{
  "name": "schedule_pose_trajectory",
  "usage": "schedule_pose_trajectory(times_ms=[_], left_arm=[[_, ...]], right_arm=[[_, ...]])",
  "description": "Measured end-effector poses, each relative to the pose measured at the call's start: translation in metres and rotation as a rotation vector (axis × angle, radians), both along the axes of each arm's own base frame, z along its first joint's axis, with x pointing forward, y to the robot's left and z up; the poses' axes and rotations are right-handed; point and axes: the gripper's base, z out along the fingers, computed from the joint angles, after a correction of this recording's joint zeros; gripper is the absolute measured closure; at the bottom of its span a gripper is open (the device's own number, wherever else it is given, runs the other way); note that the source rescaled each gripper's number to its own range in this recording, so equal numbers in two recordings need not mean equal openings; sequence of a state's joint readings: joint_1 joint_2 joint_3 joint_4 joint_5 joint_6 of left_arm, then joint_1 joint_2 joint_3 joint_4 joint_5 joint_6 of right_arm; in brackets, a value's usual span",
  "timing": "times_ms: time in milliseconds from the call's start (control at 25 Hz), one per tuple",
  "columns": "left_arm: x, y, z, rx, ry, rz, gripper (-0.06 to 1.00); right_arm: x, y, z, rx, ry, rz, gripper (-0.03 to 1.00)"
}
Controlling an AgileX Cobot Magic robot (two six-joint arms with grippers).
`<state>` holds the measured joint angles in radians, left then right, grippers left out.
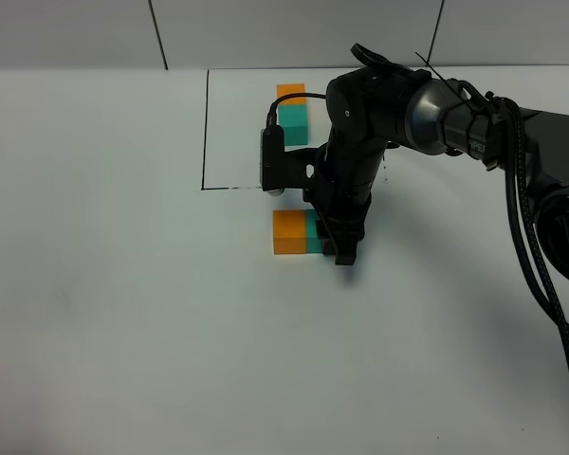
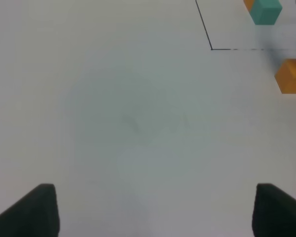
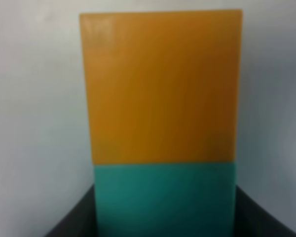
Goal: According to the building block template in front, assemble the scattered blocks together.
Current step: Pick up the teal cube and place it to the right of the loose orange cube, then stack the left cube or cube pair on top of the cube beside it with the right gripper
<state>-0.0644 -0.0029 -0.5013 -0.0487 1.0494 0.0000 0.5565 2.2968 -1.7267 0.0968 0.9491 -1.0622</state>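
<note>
The teal-green cube (image 3: 163,205) showed low in the right wrist view, clenched in the right gripper (image 1: 338,248) and pressed flush against the orange cube (image 3: 160,86), probably to join them as in the building block template (image 1: 291,114) behind, inside its black outline (image 1: 207,133). The left gripper (image 2: 155,212) hung released over the desk (image 1: 123,332), seemingly parked aside. From above, the arm (image 1: 360,142) hid most of the teal-green cube and the outline's right side.

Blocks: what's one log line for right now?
right fingers: shut on teal block | teal block: touching orange block | left fingers: open, empty
</note>
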Motion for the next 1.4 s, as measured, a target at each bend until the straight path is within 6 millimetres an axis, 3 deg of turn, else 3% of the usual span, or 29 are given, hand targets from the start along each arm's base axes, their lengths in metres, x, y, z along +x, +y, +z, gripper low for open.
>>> schedule_pose_trajectory(times_ms=[120,320,520,640,840,1040,1120,1280,1400], left_arm=[[0.0,0.0,0.0,0.0,0.0,0.0,0.16],[0.0,0.0,0.0,0.0,0.0,0.0,0.16],[0.0,0.0,0.0,0.0,0.0,0.0,0.16],[0.0,0.0,0.0,0.0,0.0,0.0,0.16],[0.0,0.0,0.0,0.0,0.0,0.0,0.16],[0.0,0.0,0.0,0.0,0.0,0.0,0.16],[0.0,0.0,0.0,0.0,0.0,0.0,0.16],[0.0,0.0,0.0,0.0,0.0,0.0,0.16],[0.0,0.0,0.0,0.0,0.0,0.0,0.16]], right_arm=[[0.0,0.0,-0.003,0.001,0.005,-0.004,0.85],[-0.001,0.002,-0.001,0.007,0.007,-0.031,0.45],[-0.001,-0.007,0.034,0.038,-0.013,-0.145,0.19],[0.0,-0.028,0.061,0.051,0.029,-0.296,0.15],[-0.003,-0.082,0.102,0.158,0.098,-0.597,0.15],[-0.033,-0.129,0.131,0.3,0.047,-0.774,0.18],[-0.053,-0.141,0.131,0.315,0.046,-0.848,0.19],[-0.091,-0.158,0.112,0.318,0.037,-0.946,0.21],[-0.106,-0.164,0.097,0.333,0.002,-0.992,0.21]])
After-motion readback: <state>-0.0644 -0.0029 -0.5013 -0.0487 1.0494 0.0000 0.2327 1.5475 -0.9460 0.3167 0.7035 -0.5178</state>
